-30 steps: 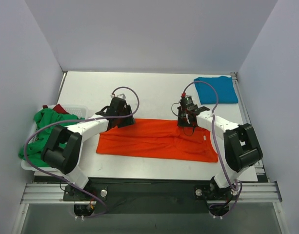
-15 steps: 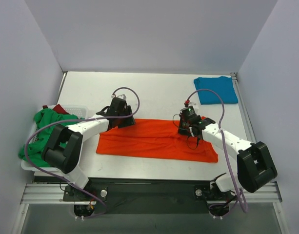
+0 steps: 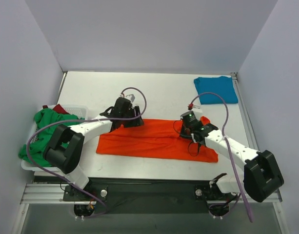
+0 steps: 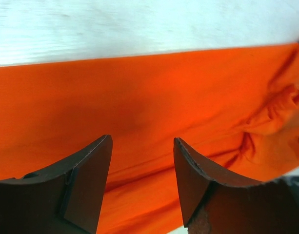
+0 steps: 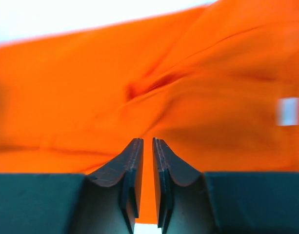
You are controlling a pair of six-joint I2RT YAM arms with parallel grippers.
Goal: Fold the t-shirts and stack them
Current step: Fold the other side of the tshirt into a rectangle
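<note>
The orange-red t-shirt lies folded into a long band across the table's near middle. My left gripper hovers open over its far edge; the left wrist view shows the fingers spread with the cloth under them and nothing held. My right gripper is over the shirt's right part, its jaws nearly closed with only a thin gap and no cloth between them. A teal blue t-shirt lies folded at the far right. A green t-shirt and a dark red one sit at the left.
A white lattice basket at the table's left edge holds the green and dark red shirts. The orange shirt's white neck tag shows at its right end. Walls close in the table at the back and sides.
My left gripper has moved right along the orange shirt's far edge. My right gripper has moved nearer over the shirt's right part, and its arm has swung out to the right.
</note>
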